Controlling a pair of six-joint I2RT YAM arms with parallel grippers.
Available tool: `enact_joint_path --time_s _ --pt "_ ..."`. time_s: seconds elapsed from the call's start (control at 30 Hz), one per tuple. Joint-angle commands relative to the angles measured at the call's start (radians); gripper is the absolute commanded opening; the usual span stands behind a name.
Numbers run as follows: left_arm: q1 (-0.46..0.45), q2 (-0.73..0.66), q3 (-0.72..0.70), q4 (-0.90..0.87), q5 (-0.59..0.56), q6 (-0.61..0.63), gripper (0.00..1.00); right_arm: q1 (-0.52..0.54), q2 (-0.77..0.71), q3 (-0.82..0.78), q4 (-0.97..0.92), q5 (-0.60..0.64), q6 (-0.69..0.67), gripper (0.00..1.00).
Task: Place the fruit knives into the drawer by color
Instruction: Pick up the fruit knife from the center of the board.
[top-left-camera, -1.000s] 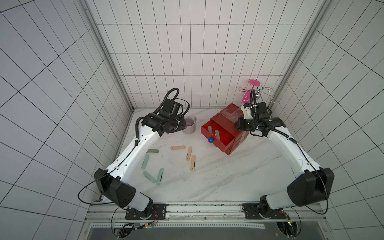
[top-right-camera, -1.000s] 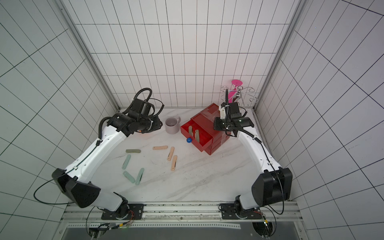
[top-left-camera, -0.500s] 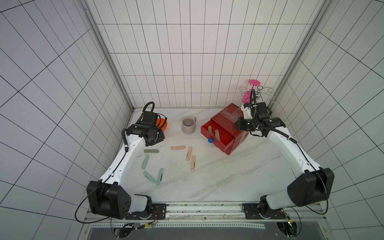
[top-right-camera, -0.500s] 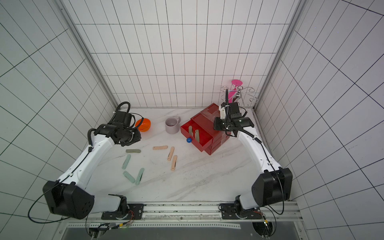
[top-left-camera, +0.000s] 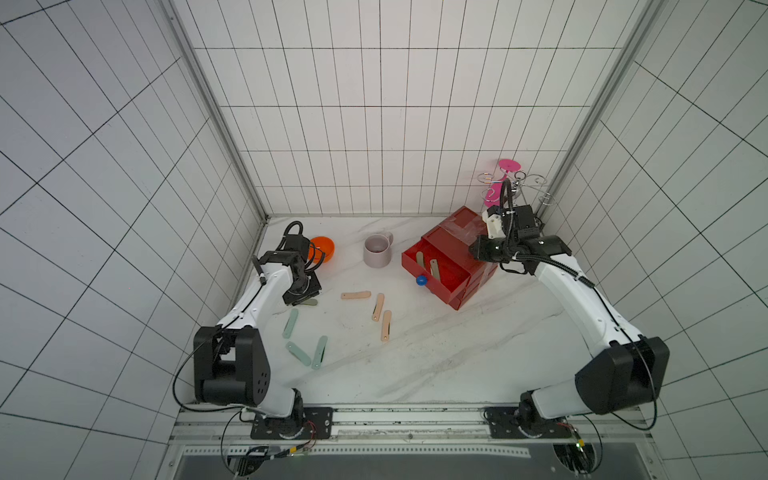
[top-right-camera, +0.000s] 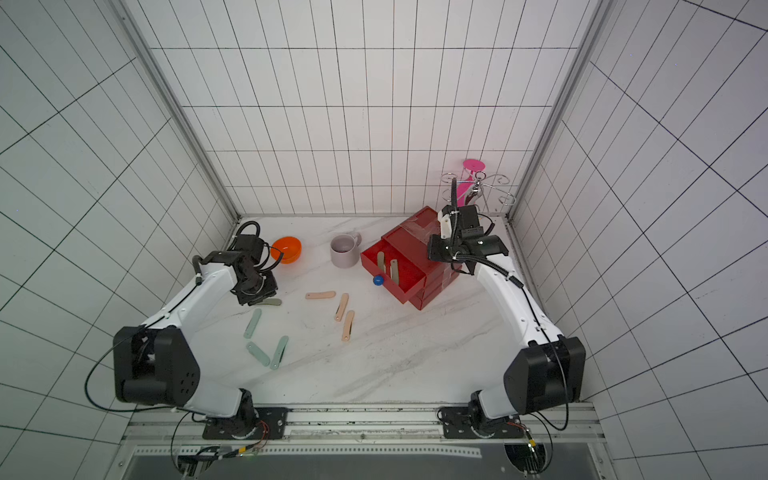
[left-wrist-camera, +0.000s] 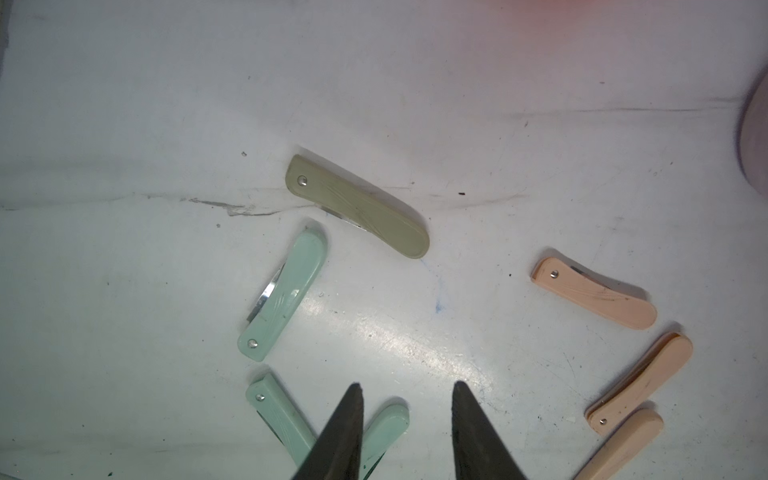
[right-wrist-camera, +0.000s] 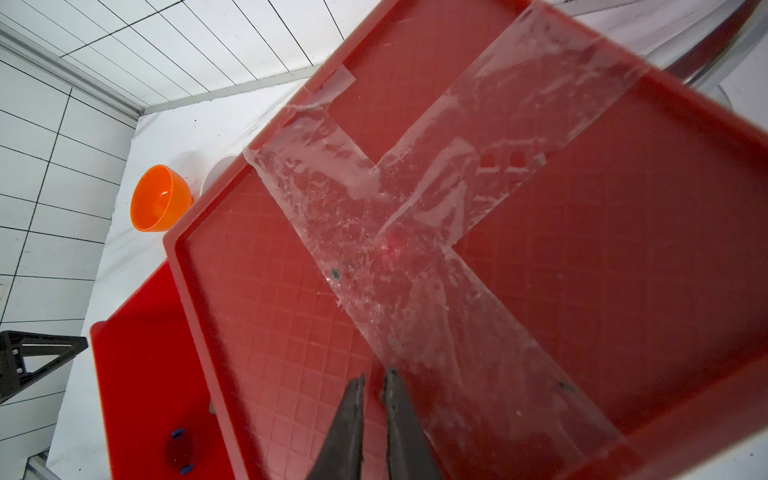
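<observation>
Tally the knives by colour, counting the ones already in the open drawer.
Olive knives: 3, 2 in the drawer, 1 on the table
Mint knives: 3
Peach knives: 3
Total: 9

Pretty bright and even, shadows soft; there's a glare patch on the table and the mug looks blurry.
</observation>
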Motion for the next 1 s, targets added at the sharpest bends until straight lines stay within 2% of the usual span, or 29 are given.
enact_joint_path --time_s 0.0,0.13,0.4,0.73,0.97 --pt "0.016 0.041 0.011 0.048 -0.007 -0.017 0.41 -0.003 0.047 -0.082 -0.207 0.018 -0.016 0.15" --pt "0.034 0.098 0.021 0.069 -0.004 -0.030 0.46 -0.002 0.044 -0.088 -0.204 0.010 -0.016 0.15" --pt "0.068 0.214 0.048 0.118 0.020 -0.049 0.46 -0.005 0.036 -0.093 -0.205 0.001 -0.017 0.16" --pt "0.081 0.293 0.083 0.159 0.046 -0.089 0.47 -0.005 0.043 -0.103 -0.198 -0.012 -0.017 0.16" --pt "0.087 0.318 0.081 0.177 0.070 -0.112 0.53 -0.006 0.053 -0.101 -0.196 -0.016 -0.018 0.17"
